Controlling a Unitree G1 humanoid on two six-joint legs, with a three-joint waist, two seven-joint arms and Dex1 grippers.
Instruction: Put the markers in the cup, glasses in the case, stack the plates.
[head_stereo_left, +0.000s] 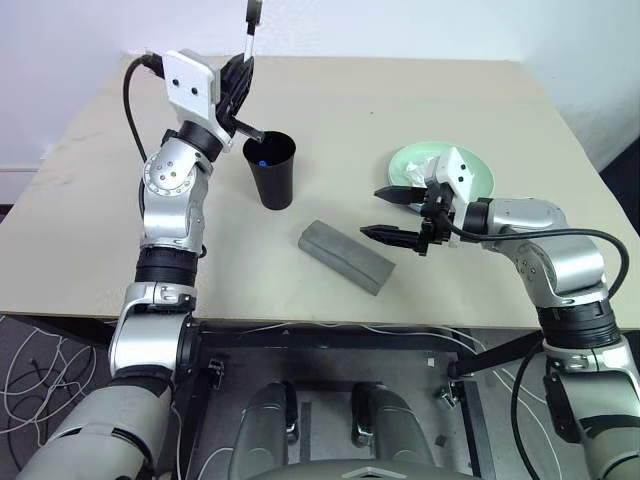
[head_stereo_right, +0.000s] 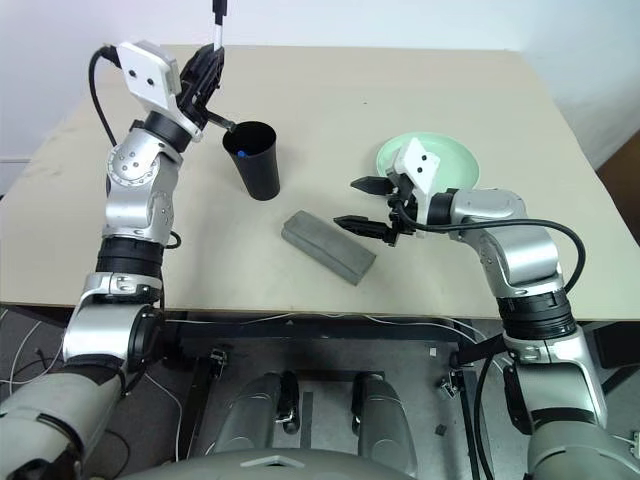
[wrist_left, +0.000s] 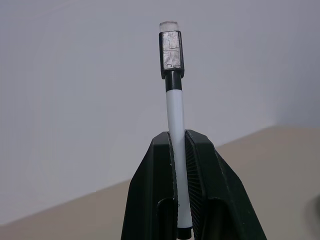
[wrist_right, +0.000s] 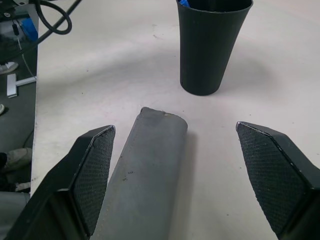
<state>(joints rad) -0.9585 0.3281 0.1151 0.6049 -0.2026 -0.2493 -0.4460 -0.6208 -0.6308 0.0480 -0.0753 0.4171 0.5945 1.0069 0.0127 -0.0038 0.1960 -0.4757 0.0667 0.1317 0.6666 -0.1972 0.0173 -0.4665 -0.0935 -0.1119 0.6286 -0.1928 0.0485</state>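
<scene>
While its lower end sits clamped between the closed fingers of the left gripper (head_stereo_left: 238, 85), the black-capped marker (head_stereo_left: 251, 30) stands nearly upright, long axis vertical, cap end up, raised above the table (head_stereo_left: 90, 230) near the far left corner and just beyond the cup (head_stereo_left: 271, 170). In the head views the cap runs off the top of the picture, and in the left wrist view the pen's bottom tip shows between the finger pads, so its full length can be made out. The cup stands upright, mouth up, left of the table's middle, and inside it a bit of blue (head_stereo_left: 262, 159) shows against the wall; it looks like the blue-capped marker's end, though the rest is hidden within the tumbler. Nearer the front edge lies the case (head_stereo_left: 346, 256), closed, its long axis running diagonally from the middle towards the front right; whether the glasses are inside cannot be told. The right gripper (head_stereo_left: 390, 212) hovers just beside the case's right end with its fingers spread wide, holding nothing, pointing towards the case and cup. Behind it, towards the right edge, the mint green plate (head_stereo_left: 480, 172) is partly covered by the wrist, with something pale lying on it that is hard to identify.
</scene>
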